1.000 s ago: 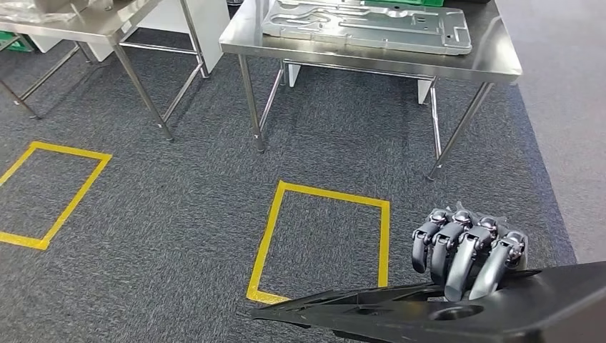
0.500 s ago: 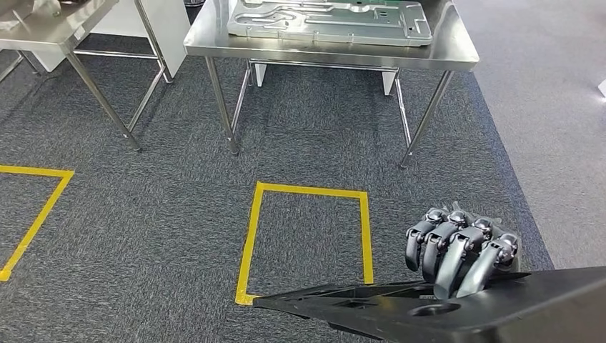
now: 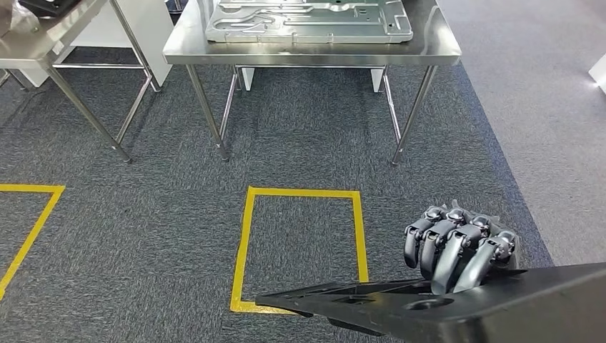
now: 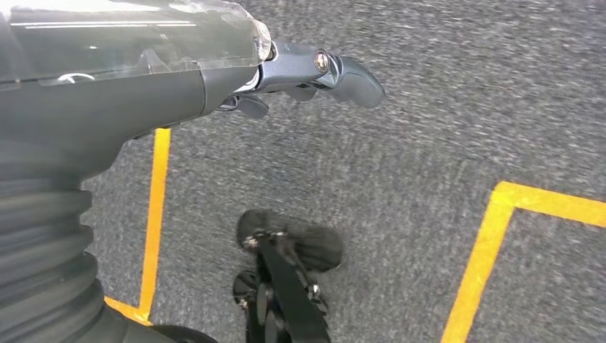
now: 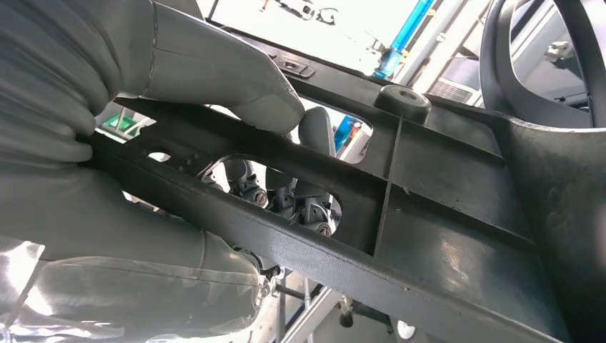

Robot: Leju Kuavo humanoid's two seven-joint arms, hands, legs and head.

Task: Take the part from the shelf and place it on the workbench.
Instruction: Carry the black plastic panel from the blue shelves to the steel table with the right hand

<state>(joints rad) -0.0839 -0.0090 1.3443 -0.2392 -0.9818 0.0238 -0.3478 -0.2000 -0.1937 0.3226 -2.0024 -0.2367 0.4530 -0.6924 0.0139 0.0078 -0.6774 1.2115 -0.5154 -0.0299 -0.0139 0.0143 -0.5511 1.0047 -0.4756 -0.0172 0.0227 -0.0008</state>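
Nearest the camera, the right hand (image 3: 457, 246) grips the black part (image 3: 457, 307), dark fingers (image 3: 446, 257) curled over its upper edge, and the right wrist view confirms it: the grey thumb (image 5: 221, 71) presses on one side of a ribbed bar of the part (image 5: 400, 214) while fingers show through its opening on the other. The part stretches flat across the bottom of the head view, its pointed end aimed left over the carpet. The hold looks the same as a second ago, the hand a touch further left in the picture.

The left hand (image 4: 314, 71) hangs over the grey carpet (image 4: 443, 143), its fingers loosely apart with nothing in them.

Just past the part's tip lies the yellow floor square (image 3: 300, 243), which a second ago stood skewed and now sits straight on; the whole scene has swung, so the camera has turned, not the things. A second yellow outline (image 3: 28, 221) has slid towards the left edge.

Farther on, the steel workbench (image 3: 429, 53) has moved leftwards and towards the top of the picture and faces the robot squarely, with a grey metal plate (image 3: 307, 21) lying flat across its top. To its left, well apart, the corner of another steel table (image 3: 50, 43) comes into the frame.
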